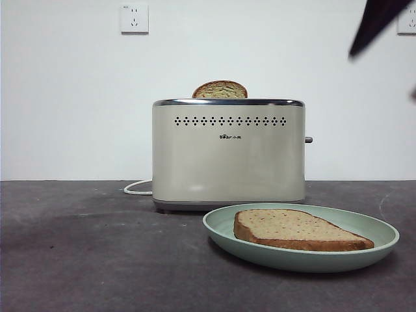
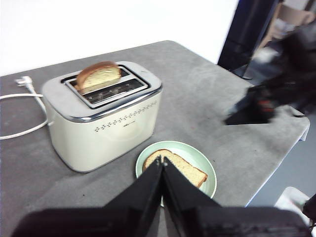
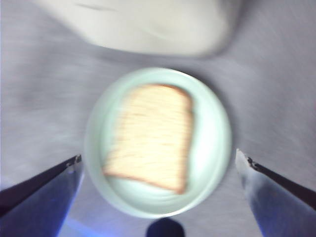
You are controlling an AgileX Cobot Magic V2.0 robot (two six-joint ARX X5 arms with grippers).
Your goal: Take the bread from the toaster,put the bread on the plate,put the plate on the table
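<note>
The bread (image 1: 296, 229) lies flat on the mint-green plate (image 1: 383, 231), which rests on the table (image 1: 78, 253) in front of the cream toaster (image 1: 227, 156). A second slice (image 1: 220, 90) stands in the toaster's slot. My right gripper (image 3: 159, 155) hangs open above the plate (image 3: 217, 128), its jaws spread wide; it shows as a dark tip (image 1: 374, 26) in the front view. My left gripper (image 2: 162, 160) is shut and empty, held back from the plate (image 2: 210, 170) and toaster (image 2: 103, 123).
The toaster's white cord (image 1: 136, 188) trails behind it to the left. A wall socket (image 1: 134, 17) is on the white wall. The table's edge (image 2: 296, 133) runs close behind the right arm (image 2: 261, 101) in the left wrist view.
</note>
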